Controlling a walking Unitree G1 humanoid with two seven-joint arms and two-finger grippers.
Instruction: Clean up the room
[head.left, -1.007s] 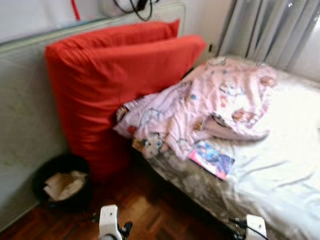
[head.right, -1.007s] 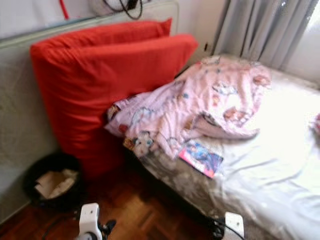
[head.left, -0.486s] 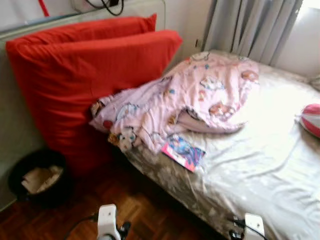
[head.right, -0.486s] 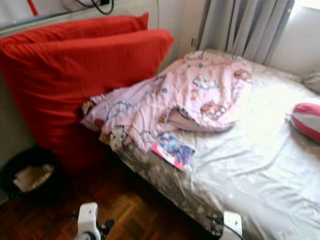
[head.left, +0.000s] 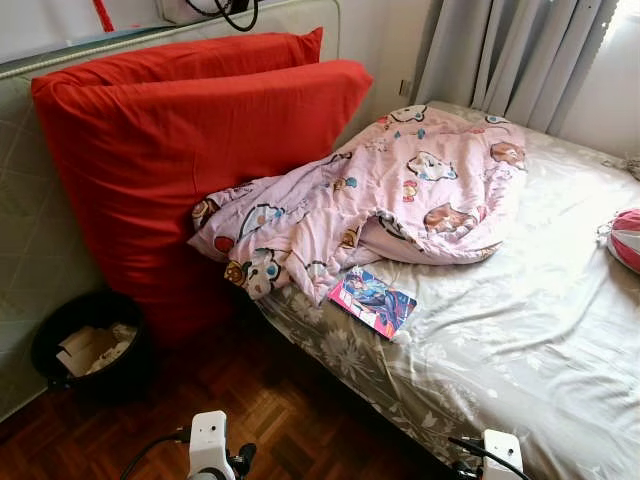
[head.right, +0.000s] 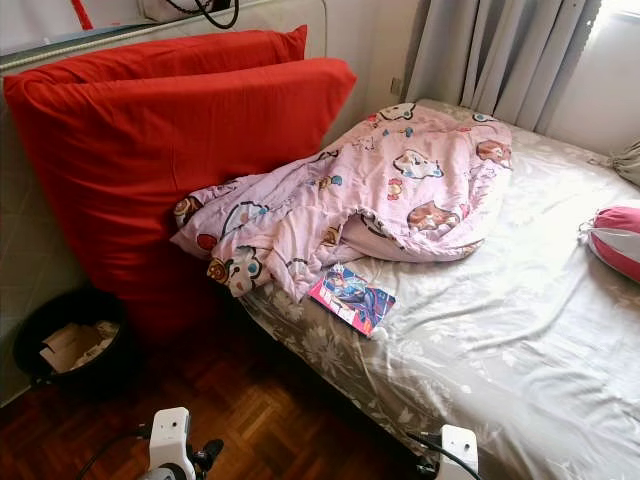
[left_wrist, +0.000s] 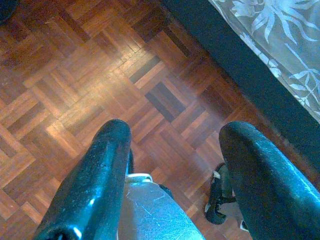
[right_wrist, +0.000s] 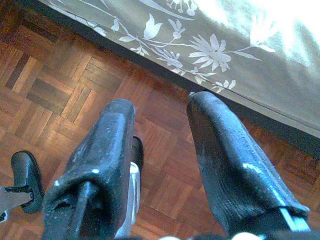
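A crumpled pink cartoon-print blanket lies across the head end of the bed, and one corner hangs over the near edge. A colourful comic book rests flat on the sheet just below the blanket, close to the bed's edge. Both arms hang low at the bottom of the eye views, the left wrist over the floor and the right wrist by the bed's side. My left gripper is open above the parquet, holding nothing. My right gripper is open too, beside the bed skirt.
Two big red cushions lean against the wall to the left of the bed. A black bin with crumpled paper stands on the parquet floor below them. A red and white striped cushion lies at the bed's right edge. Grey curtains hang behind.
The camera has swung right toward the bed and then settled, and the picture is sharper. The blanket, comic and cushions have not moved. Both arms still hang low.
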